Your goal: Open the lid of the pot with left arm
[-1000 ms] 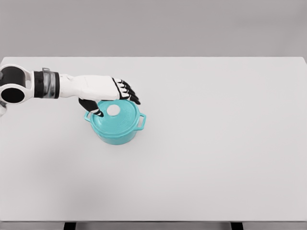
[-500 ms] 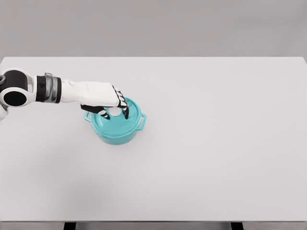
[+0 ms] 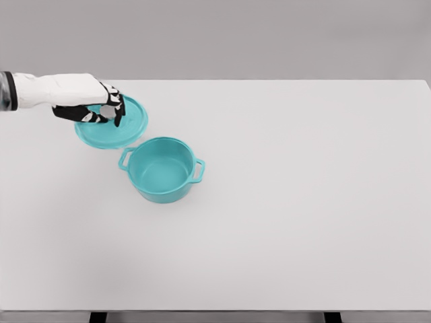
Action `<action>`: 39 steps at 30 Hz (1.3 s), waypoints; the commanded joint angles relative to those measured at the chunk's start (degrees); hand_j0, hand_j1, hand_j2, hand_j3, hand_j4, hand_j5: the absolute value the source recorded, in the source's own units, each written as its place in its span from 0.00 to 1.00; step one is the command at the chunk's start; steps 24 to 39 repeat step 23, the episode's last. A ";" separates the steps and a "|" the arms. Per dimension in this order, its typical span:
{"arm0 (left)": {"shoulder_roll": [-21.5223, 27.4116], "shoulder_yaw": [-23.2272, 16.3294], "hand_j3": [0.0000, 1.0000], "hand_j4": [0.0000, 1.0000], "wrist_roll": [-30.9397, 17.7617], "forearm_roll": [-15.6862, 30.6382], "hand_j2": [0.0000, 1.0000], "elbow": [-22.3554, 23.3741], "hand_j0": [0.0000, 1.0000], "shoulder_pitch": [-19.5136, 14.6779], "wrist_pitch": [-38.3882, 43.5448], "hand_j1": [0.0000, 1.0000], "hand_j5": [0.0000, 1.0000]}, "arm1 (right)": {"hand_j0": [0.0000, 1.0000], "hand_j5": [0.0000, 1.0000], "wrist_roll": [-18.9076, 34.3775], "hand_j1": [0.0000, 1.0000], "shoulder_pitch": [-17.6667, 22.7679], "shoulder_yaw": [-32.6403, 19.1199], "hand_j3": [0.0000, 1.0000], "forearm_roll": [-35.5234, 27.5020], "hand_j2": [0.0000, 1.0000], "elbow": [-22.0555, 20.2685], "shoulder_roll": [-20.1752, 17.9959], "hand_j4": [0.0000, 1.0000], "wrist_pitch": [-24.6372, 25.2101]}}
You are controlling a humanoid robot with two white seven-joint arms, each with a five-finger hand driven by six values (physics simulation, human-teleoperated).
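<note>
A teal pot [image 3: 161, 170] with two side handles stands uncovered on the white table [image 3: 303, 202], its inside bare. Its round teal lid [image 3: 124, 129] hangs tilted up and to the left of the pot, apart from the rim. My left hand [image 3: 104, 111] comes in from the left edge and has its dark fingers curled down on the lid's knob, which shows between them. The right arm does not show.
Only the white tabletop surrounds the pot; its front edge runs along the bottom of the picture, with two dark legs below, and a grey wall stands behind.
The left hand closed on the knob while the lid sat on the pot, then carried the lid up and to the left. The pot stayed put and is now uncovered.
</note>
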 commanded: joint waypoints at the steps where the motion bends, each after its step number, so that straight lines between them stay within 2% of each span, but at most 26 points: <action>1: -0.93 0.22 0.40 0.40 0.03 0.34 0.40 7.58 0.40 0.00 0.14 0.40 0.40 | 1.00 1.00 0.03 1.00 0.00 -0.01 1.00 0.02 1.00 0.00 -0.01 1.00 -0.10; 5: -3.83 0.40 0.42 0.42 -0.06 0.16 0.42 14.08 0.42 -0.35 0.14 0.42 0.42 | 1.00 1.00 0.03 1.00 0.00 -0.01 1.00 0.02 1.00 0.00 -0.01 1.00 -0.02; 6: -5.15 0.40 0.47 0.47 0.03 0.16 0.47 15.67 0.47 -0.44 0.14 0.47 0.47 | 1.00 1.00 0.03 1.00 0.00 -0.01 1.00 0.02 1.00 0.00 -0.01 1.00 -0.02; 7: -5.94 0.92 0.89 0.89 0.47 0.34 0.89 15.93 0.89 -0.26 0.14 0.89 0.89 | 1.00 1.00 0.03 1.00 0.00 -0.01 1.00 0.02 1.00 0.00 -0.01 1.00 -0.02; 8: -6.38 1.28 1.00 1.00 0.47 0.34 1.00 15.93 1.00 -0.18 0.14 1.00 1.00 | 1.00 1.00 0.03 1.00 0.00 -0.01 1.00 0.02 1.00 0.00 -0.01 1.00 -0.02; 16: -6.12 1.28 1.00 1.00 0.65 0.60 1.00 15.23 1.00 0.53 0.14 1.00 1.00 | 1.00 1.00 0.03 1.00 0.00 -0.01 1.00 0.02 1.00 0.00 -0.01 1.00 -0.02; 17: -5.59 1.28 1.00 1.00 0.65 1.04 1.00 12.43 1.00 0.61 0.14 1.00 1.00 | 1.00 1.00 0.03 1.00 0.00 -0.01 1.00 0.02 1.00 0.00 -0.01 1.00 -0.02; 18: -3.23 1.28 1.00 1.00 0.65 2.53 1.00 5.58 1.00 0.79 0.14 1.00 1.00 | 1.00 1.00 0.03 1.00 0.00 -0.01 1.00 0.10 1.00 0.00 -0.01 1.00 -0.02; 20: 6.26 1.98 1.00 1.00 0.56 10.00 1.00 -8.31 1.00 0.88 0.14 1.00 1.00 | 1.00 1.00 0.03 1.00 0.00 -0.01 1.00 0.02 1.00 0.00 -0.01 1.00 -0.10; 21: 10.04 4.43 1.00 1.00 0.65 11.85 1.00 -13.50 1.00 0.97 0.14 1.00 1.00 | 1.00 1.00 0.03 1.00 0.00 -0.01 1.00 0.02 1.00 0.00 -0.01 1.00 -0.02; 23: 13.13 7.25 1.00 1.00 0.65 14.05 1.00 -18.96 1.00 4.30 0.14 1.00 1.00 | 1.00 1.00 0.03 1.00 0.00 -0.01 1.00 0.02 1.00 0.00 -0.01 1.00 -0.02; 39: 13.13 7.25 1.00 1.00 0.65 14.05 1.00 -18.96 1.00 4.30 0.14 1.00 1.00 | 1.00 1.00 0.03 1.00 0.00 -0.01 1.00 0.02 1.00 0.00 -0.01 1.00 -0.02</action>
